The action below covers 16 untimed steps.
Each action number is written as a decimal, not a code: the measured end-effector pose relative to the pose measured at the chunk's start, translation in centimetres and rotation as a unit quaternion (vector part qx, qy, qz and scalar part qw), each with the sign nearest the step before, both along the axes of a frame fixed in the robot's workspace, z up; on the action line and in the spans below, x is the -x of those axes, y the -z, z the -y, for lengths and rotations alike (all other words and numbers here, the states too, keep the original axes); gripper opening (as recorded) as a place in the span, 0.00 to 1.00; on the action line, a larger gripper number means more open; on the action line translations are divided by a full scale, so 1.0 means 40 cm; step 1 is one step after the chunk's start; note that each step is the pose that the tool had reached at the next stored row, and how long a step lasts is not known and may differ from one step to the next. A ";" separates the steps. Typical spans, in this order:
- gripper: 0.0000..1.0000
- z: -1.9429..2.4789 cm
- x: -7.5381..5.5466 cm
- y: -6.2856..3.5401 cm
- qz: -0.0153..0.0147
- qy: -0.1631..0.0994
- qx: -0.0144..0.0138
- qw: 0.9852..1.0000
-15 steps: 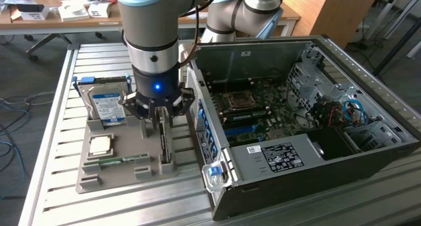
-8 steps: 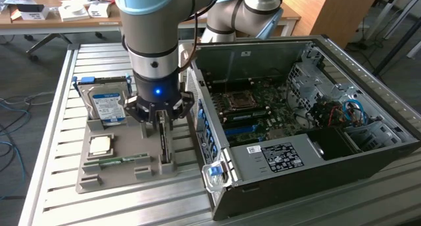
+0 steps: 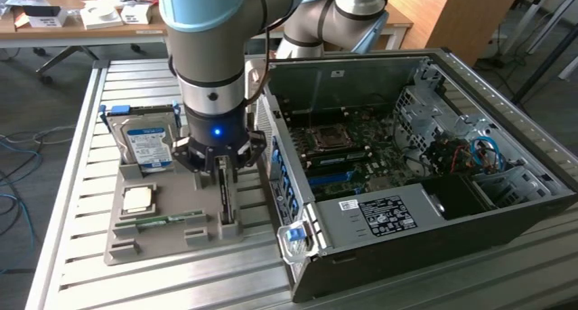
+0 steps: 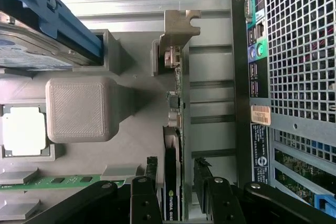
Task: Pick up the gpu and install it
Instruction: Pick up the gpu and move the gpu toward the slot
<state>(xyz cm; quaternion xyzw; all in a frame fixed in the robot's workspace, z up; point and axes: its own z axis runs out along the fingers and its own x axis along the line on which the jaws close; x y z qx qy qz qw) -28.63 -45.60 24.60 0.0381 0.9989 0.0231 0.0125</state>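
A slatted metal table (image 3: pixel 81 120) carries two things: an open computer case (image 3: pixel 434 249) on the exterior view's right, lying with its motherboard (image 3: pixel 348 144) exposed, and a grey moulded parts tray (image 3: pixel 145 246) on the exterior view's left, just beside the case. A grey and blue robot arm (image 3: pixel 208 46) reaches straight down over the tray.

In the tray, a silver hard drive (image 3: pixel 149 147) with a blue label stands propped at the far end. The gpu (image 3: pixel 226 202), a thin dark card, stands on its long edge in a slot on the tray's case side. In the wrist view its silver bracket (image 4: pixel 181 24) sits at the end of the card away from the camera. A square processor chip (image 3: pixel 137 199) and a narrow green memory stick (image 3: pixel 167 220) lie nearer the tray's front.

The hand (image 3: pixel 221 178) hangs directly over the gpu with its jaws spread apart. The wrist view shows the dark fingers (image 4: pixel 151 174) standing one on each side of the card's upper edge, with a small gap on either side, so nothing is gripped.

This looks like the pick-up step, at the point of lining up for the grasp; the card sits in its tray slot and installing has not begun. By my judgement, a sound grip calls for closing squarely on the card's flat faces, centred so it lifts straight out of the slot without tilting or snagging the tray's posts.
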 end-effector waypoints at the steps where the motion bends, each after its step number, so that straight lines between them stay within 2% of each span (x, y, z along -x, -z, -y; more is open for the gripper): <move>1: 0.42 0.000 0.000 0.003 0.000 0.000 0.000 1.000; 16: 0.42 0.000 0.000 0.034 0.000 0.000 0.000 1.000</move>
